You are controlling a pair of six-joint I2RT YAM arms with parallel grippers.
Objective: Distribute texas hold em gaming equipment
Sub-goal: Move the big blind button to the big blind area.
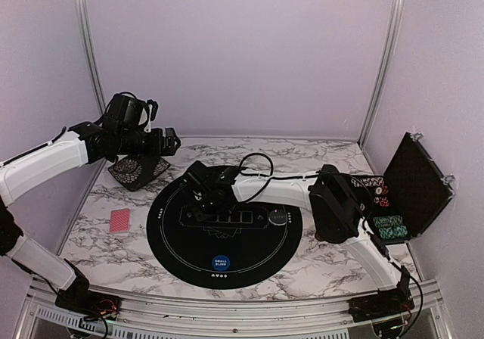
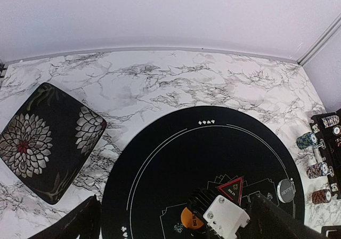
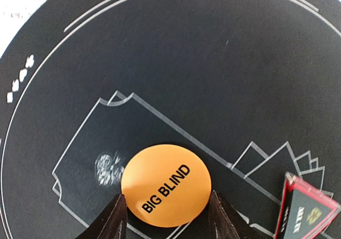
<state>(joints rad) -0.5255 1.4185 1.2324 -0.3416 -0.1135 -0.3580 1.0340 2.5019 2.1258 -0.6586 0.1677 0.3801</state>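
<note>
My right gripper (image 3: 166,209) reaches across the round black mat (image 1: 170,237). Its fingers (image 3: 114,217) press both sides of an orange "BIG BLIND" button (image 3: 166,185). That button also shows under the gripper in the left wrist view (image 2: 187,217). A black triangular marker with a red edge (image 3: 308,211) lies just to its right. A dark-grey button (image 1: 280,218) and a blue button (image 1: 220,262) lie on the mat. Red-backed cards (image 1: 120,220) lie on the marble to the left. My left gripper (image 1: 170,141) is open and empty, raised over the back left.
The open black chip case (image 1: 414,181) stands at the right edge, with stacks of striped chips (image 1: 390,227) in it. A black flower-patterned square (image 1: 138,171) lies at the back left. Pale lavender walls enclose the marble table (image 1: 325,157).
</note>
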